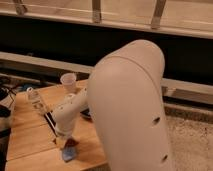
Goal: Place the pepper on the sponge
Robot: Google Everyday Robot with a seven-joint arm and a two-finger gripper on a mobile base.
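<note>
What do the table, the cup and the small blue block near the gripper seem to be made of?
The table looks like matte wood: plank seams show. The cup seems paper, pale and dull. The sponge is probably foam, matte light blue; I cannot be sure. The gripper is low over it, at the pepper.
</note>
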